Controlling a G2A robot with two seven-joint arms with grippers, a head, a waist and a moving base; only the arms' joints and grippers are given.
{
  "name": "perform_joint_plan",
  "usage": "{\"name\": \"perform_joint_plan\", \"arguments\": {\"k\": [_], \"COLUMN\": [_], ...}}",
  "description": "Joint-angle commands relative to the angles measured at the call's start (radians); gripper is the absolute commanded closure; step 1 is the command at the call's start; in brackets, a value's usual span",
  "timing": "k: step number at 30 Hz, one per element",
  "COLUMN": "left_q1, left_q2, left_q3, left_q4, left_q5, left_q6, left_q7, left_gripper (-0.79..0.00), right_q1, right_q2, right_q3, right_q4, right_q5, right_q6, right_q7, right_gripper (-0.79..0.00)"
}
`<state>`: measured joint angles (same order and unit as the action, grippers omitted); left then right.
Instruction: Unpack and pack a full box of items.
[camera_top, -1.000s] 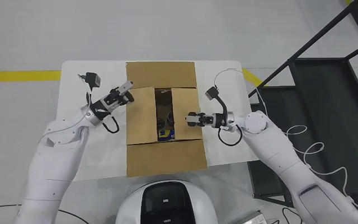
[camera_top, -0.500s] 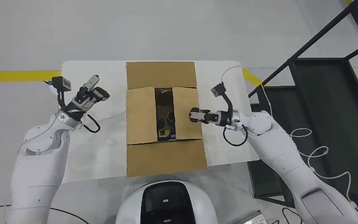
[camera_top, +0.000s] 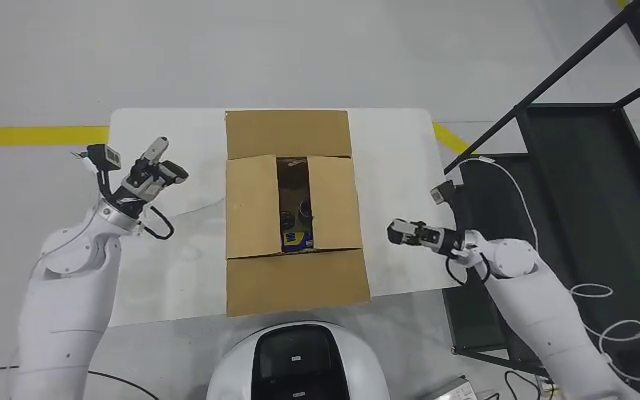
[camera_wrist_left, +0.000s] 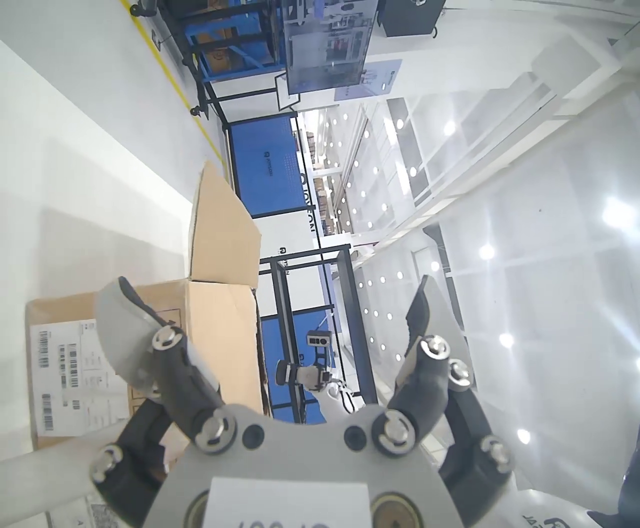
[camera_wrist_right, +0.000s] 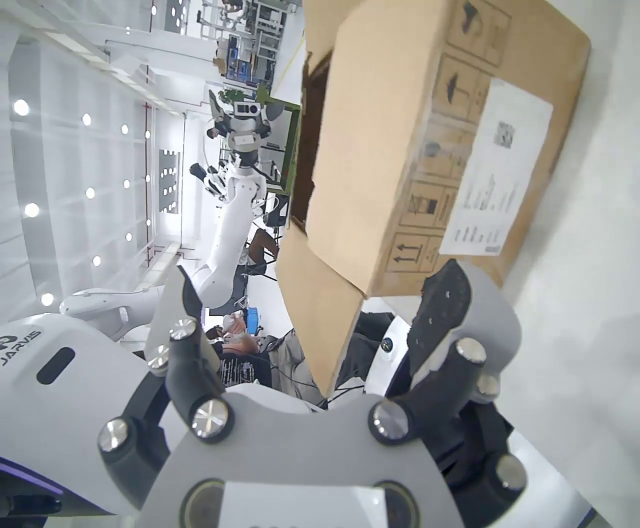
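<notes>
I see my left gripper and right gripper spread wide and empty, flanking the box.

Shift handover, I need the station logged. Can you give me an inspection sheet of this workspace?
Surface: white table, box at its centre.
Job's things: cardboard box, front and back flaps open, side flaps folded in with a gap between; dark items and a blue-and-yellow pack inside.
Clutter: nothing seen.
Grippers: left gripper open above the table left of the box; right gripper open at the table's right edge; both empty.
Cables: white cable trailing over the black metal rack by the right arm.
Surroundings: rack right of the table; yellow floor line behind.
</notes>
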<state>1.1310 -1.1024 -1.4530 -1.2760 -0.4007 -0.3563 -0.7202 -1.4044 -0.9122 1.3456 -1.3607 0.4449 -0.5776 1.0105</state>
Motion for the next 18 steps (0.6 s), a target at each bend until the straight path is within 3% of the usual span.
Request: {"name": "perform_joint_plan", "arguments": {"k": [1, 12, 18], "left_q1": [-0.004, -0.007, 0.001], "left_q2": [0.000, -0.001, -0.001], "left_q3": [0.003, 0.002, -0.003], "left_q4": [0.004, 0.014, 0.012], "left_q5": [0.005, 0.011, 0.011], "left_q6": [0.000, -0.001, -0.003], "left_q7": [0.001, 0.022, 0.034], "left_gripper": [-0.785, -0.785, -0.785], "right_q1": [-0.015, -0.087, -0.104], "right_q2": [-0.004, -0.020, -0.017], "right_q3": [-0.018, -0.131, -0.121], "right_q4": [0.003, -0.087, -0.154], "right_q5": [-0.018, -0.123, 0.024], "right_q6": [-0.001, 0.024, 0.043], "right_q7": [-0.023, -0.039, 0.050], "right_gripper": [-0.785, -0.785, -0.785]}}
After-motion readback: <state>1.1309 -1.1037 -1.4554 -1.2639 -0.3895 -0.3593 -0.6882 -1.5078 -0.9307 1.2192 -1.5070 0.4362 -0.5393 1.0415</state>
